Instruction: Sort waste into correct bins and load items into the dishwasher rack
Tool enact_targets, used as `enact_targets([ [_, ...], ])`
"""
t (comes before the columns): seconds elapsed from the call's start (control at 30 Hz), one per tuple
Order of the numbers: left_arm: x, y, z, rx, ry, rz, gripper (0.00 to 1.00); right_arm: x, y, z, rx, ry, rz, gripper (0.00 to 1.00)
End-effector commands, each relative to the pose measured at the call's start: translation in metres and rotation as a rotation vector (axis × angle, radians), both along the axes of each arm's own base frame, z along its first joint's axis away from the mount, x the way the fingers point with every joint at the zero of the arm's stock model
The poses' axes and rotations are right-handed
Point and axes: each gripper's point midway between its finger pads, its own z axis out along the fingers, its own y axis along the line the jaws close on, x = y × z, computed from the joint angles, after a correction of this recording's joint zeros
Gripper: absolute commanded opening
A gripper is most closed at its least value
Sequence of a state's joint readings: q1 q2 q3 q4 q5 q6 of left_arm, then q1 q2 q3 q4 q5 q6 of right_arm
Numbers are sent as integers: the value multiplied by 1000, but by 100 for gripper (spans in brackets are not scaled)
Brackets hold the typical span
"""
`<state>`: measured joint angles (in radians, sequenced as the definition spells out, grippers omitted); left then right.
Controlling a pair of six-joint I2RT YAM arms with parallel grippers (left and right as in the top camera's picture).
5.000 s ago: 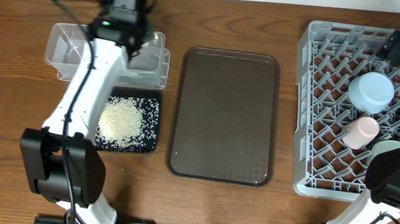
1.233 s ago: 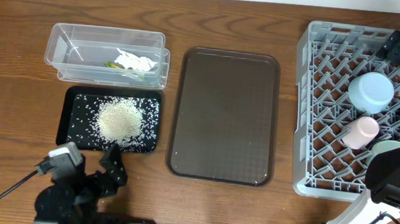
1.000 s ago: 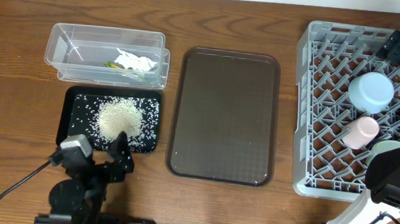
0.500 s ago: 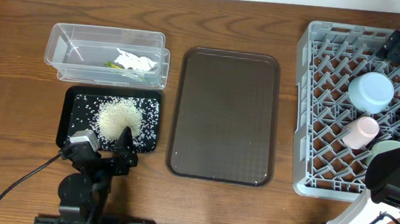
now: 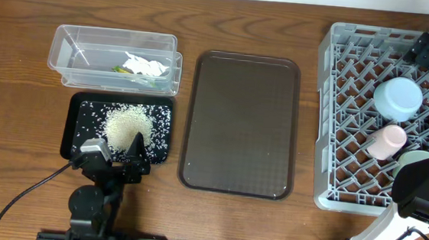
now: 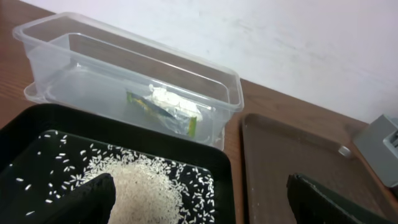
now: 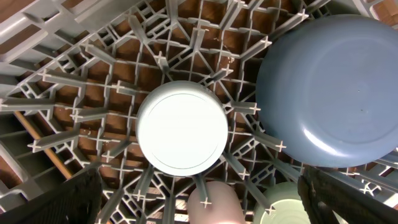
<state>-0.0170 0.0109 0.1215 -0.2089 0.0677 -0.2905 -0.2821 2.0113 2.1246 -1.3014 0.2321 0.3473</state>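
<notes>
Toward the far left corner of the worktop (image 5: 15,120): the clear tub (image 5: 74,51), with the crumpled tissue (image 5: 143,65) and the yellow-green wrapper (image 5: 117,69) touching each other at its right end. Just beside it on the near side: the black tray (image 5: 76,121), with the rice (image 5: 128,125) heaped at its middle and loose grains scattered around. At mid-worktop, the brown tray (image 5: 241,122). Along the right edge, the rack (image 5: 340,84), carrying the light-blue bowl (image 5: 398,98) and, just beside it, the dark-blue bowl (image 7: 329,93), both upside down on the pegs. Toward the near side of those, the pink cup (image 5: 386,140) and the mint bowl (image 5: 415,159), the latter partly hidden by the right arm.

Left fingers (image 6: 87,200): spread wide over the near edge of the black tray, gripping nothing. Right fingers (image 7: 53,202): spread just as wide above the light-blue bowl in the rack, likewise holding nothing.

Five seconds back, left arm stretched over the clear tub. A second ago, already over the near rim of the black tray. Now pushed a little further forward over the tray's near rim. Tub, tray and rack contents unchanged throughout, right arm unmoved.
</notes>
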Motion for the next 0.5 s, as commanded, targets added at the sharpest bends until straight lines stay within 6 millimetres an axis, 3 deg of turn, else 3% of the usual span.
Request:
enact_targets([
  [0.0,2,2,-4,16,-8,12,90,-1,-3,-2,-5,9,4,99],
  [0.47,10,3,-17,15,-48,15,90,-1,-3,-2,-5,9,4,99],
])
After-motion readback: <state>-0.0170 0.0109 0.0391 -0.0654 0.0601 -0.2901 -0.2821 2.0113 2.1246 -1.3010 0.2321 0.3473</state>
